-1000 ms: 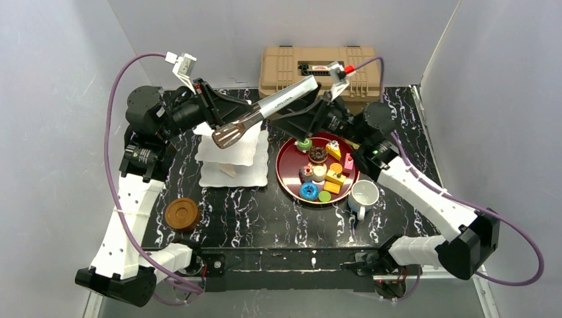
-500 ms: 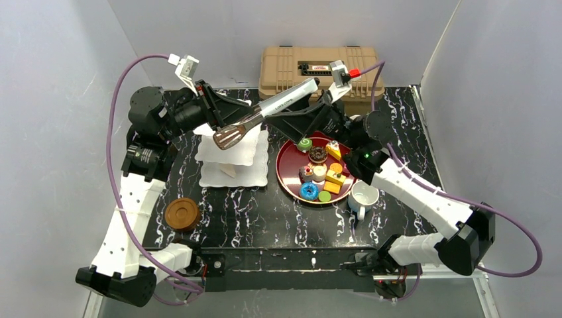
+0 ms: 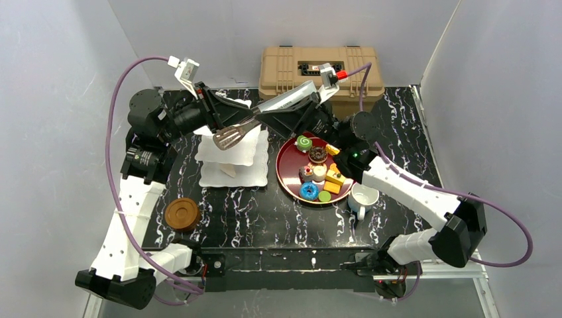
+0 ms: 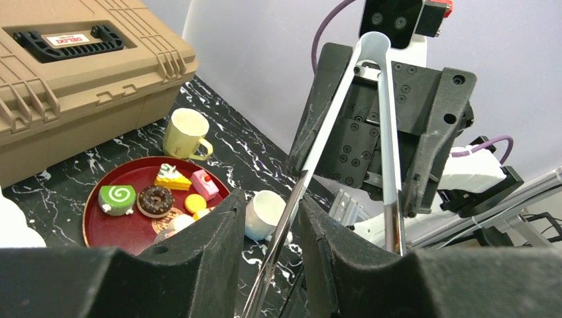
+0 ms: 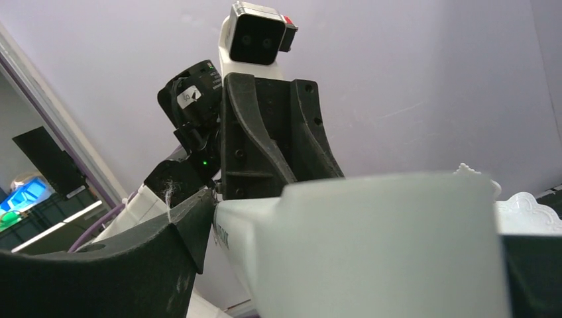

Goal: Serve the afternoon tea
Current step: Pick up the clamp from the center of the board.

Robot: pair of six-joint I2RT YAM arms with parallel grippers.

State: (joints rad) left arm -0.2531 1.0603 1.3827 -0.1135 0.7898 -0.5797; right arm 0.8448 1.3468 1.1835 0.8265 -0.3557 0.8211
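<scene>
Metal tongs with a white handle (image 3: 281, 99) hang level over the back of the table, head above the white tiered stand (image 3: 228, 156). My left gripper (image 3: 246, 123) is shut on one metal arm (image 4: 285, 225) near the head. My right gripper (image 3: 297, 105) has the white handle (image 5: 371, 245) between its fingers, and the left fingertip (image 5: 199, 218) touches it. Toy pastries lie on the dark red tray (image 3: 282, 169), among them a green roll (image 3: 304, 142) and a blue donut (image 3: 309, 191). A white mug (image 3: 364, 196) stands beside the tray. The cream mug (image 4: 185, 132) stands behind it.
The tan case (image 3: 325, 66) stands against the back wall. A brown coaster (image 3: 182, 213) lies at the near left. Grey walls close in both sides. The right forearm (image 3: 404, 189) crosses above the tray's right edge.
My right gripper has moved left along the tongs' handle and its jaws have narrowed onto it. The green roll now shows uncovered. The left gripper and the tongs have barely shifted.
</scene>
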